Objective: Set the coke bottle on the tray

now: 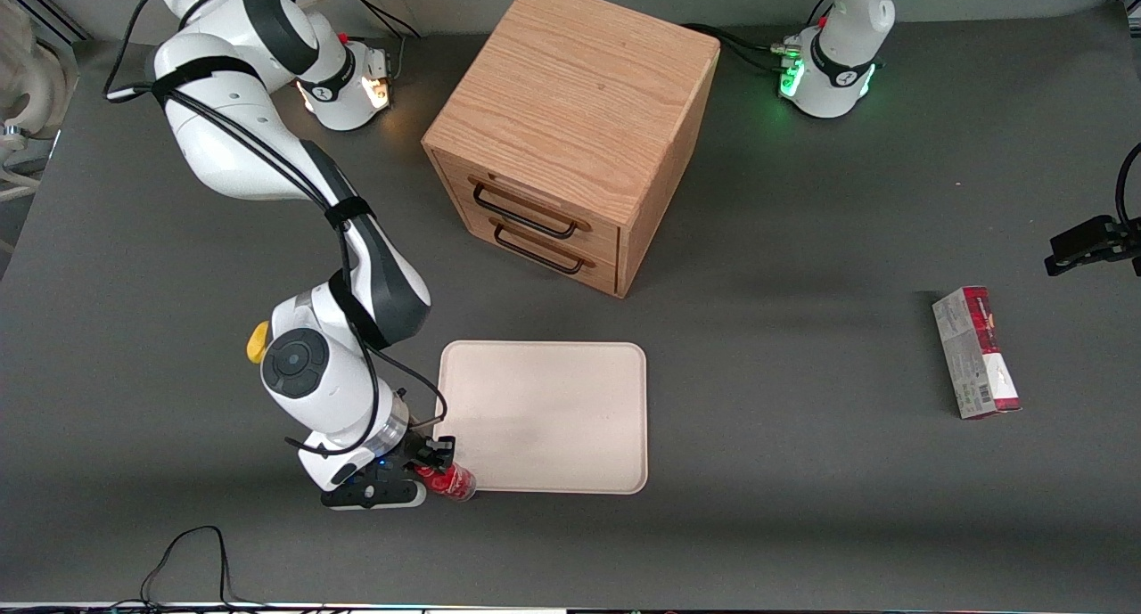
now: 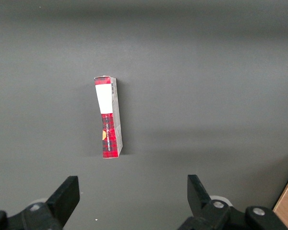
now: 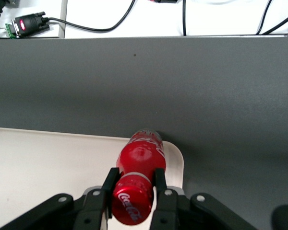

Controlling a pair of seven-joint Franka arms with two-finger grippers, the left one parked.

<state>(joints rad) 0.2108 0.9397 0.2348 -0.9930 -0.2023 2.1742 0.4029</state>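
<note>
My right gripper (image 1: 436, 465) is shut on the coke bottle (image 1: 448, 480), a tiny bottle with a red cap and red label. It holds the bottle at the tray's corner nearest the front camera, toward the working arm's end. In the right wrist view the fingers (image 3: 111, 179) clamp the bottle's neck just under the red cap, and the bottle (image 3: 140, 160) hangs over the rounded corner of the cream-pinkish tray (image 3: 48, 158). The tray (image 1: 544, 413) lies flat on the grey table with nothing on its bare surface.
A wooden drawer cabinet (image 1: 570, 133) stands farther from the front camera than the tray. A red-and-grey carton (image 1: 976, 351) lies toward the parked arm's end of the table. A yellow lemon-like thing (image 1: 258, 340) shows beside my arm. Cables run along the table's front edge (image 1: 187, 556).
</note>
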